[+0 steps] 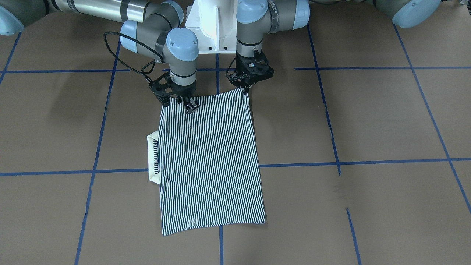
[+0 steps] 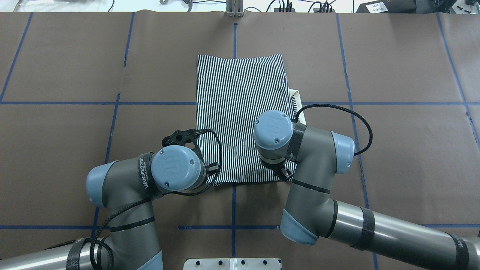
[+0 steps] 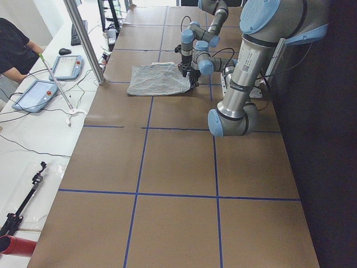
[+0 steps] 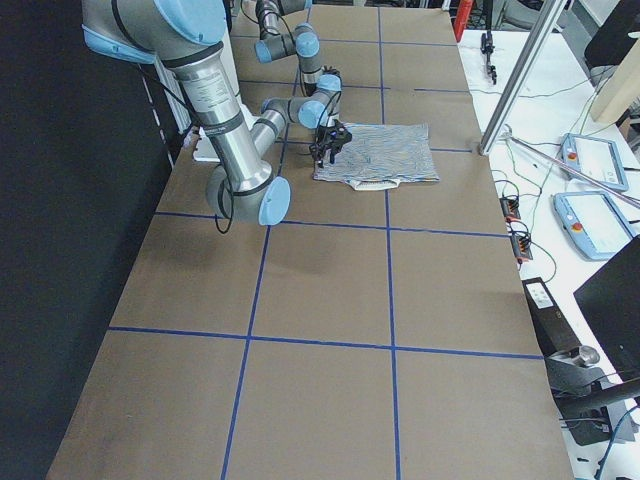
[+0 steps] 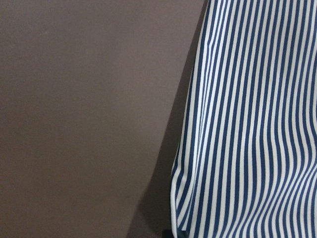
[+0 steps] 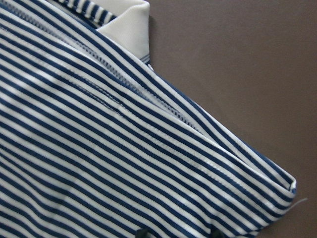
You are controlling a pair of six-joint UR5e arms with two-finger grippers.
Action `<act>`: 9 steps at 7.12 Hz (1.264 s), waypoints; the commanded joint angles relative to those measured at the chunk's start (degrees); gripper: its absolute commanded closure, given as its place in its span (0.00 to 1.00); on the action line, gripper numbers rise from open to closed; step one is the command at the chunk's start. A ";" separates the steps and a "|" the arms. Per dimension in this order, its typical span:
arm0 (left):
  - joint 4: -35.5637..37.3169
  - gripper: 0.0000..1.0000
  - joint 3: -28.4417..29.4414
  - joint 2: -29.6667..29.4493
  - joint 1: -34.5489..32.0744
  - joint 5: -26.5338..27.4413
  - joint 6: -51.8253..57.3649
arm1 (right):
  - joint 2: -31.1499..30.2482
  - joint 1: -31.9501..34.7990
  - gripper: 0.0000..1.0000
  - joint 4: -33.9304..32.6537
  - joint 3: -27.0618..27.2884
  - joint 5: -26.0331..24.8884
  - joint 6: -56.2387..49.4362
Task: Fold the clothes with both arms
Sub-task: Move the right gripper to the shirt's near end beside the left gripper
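Overhead exterior view, nearest first: grey-silver jointed left arm [image 2: 123,183] and matching right arm [image 2: 318,161], both with light-blue joint caps, bent in over the robot-side edge of the brown paper-covered table [image 1: 368,117] with blue tape lines. Black two-finger left gripper [image 1: 245,89] clenched on the near left corner of the navy-and-white striped polo shirt [image 1: 209,162], fingers pinched together. Black two-finger right gripper [image 1: 190,106] still open over the same near edge, a little in from the right corner. Gripped edge seemingly held slightly off the table, judging by shadows in the wrist views. Shirt folded into a rectangle at mid-table, otherwise flat. Plain white collar [image 1: 151,154] poking out past its right side. Far hem well short of the table's far edge.
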 commanded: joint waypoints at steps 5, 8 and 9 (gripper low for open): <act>0.00 1.00 -0.04 -0.05 0.06 0.00 -0.33 | -0.25 -0.09 0.00 -0.11 0.06 -0.08 -0.16; 0.00 1.00 -0.04 -0.05 0.06 0.00 -0.33 | -0.60 -0.96 0.00 -0.20 -0.46 -1.30 -0.16; 0.00 1.00 -0.04 -0.05 0.06 0.00 -0.33 | -0.69 -1.05 0.00 -0.29 -0.55 -1.39 -0.16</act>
